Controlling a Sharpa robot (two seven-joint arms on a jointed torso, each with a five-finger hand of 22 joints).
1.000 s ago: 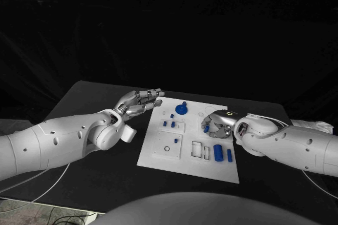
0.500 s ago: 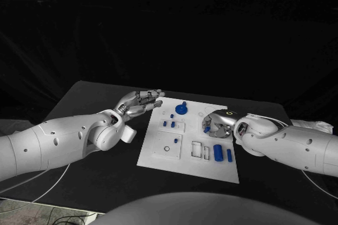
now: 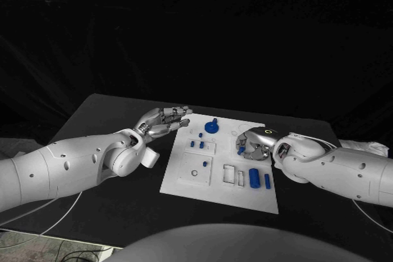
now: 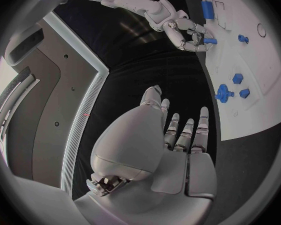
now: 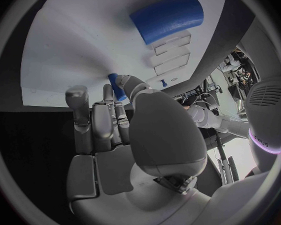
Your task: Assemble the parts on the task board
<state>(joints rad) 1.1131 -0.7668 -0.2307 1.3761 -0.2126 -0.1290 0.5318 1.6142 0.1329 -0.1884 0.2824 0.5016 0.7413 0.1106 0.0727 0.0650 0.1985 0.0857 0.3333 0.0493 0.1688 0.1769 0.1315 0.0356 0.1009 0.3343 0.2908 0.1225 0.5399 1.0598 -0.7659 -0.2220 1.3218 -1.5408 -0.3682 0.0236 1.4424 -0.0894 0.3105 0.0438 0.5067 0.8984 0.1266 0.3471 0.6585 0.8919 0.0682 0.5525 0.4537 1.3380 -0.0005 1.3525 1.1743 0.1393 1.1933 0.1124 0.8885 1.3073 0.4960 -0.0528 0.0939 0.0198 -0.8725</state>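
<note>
**Right hand pinching a small blue piece over the board**

Nearest the robot, a large blue cylinder (image 3: 254, 177) and a slimmer blue pin (image 3: 267, 181) lie flat on the white board (image 3: 214, 189), on the robot's side of the right hand's fingers, beside two rectangular slots (image 3: 233, 174). Just beyond them the right hand (image 3: 253, 144) is curled down over the board's right part, its fingers closed together around a small blue piece (image 5: 117, 86); in the right wrist view the piece shows between thumb and fingertips (image 5: 77, 96), over the board's surface. The piece looks pinched, not yet seated, though whether it already touches the board cannot be told.

To do this well, the hand should probably keep the pinch light and the piece upright, line it up squarely over its hole, then press straight down without twisting, so the board does not slide.

Past the fingers, toward the board's middle, several small blue pegs (image 3: 197, 143) stand, and beyond them a round blue knob (image 3: 211, 126) sits near the far edge.

Farthest out, the left hand (image 3: 164, 121) hovers off the board's left edge, fingers spread and apart, holding nothing. It could steady the board's edge if the press needs it
</note>
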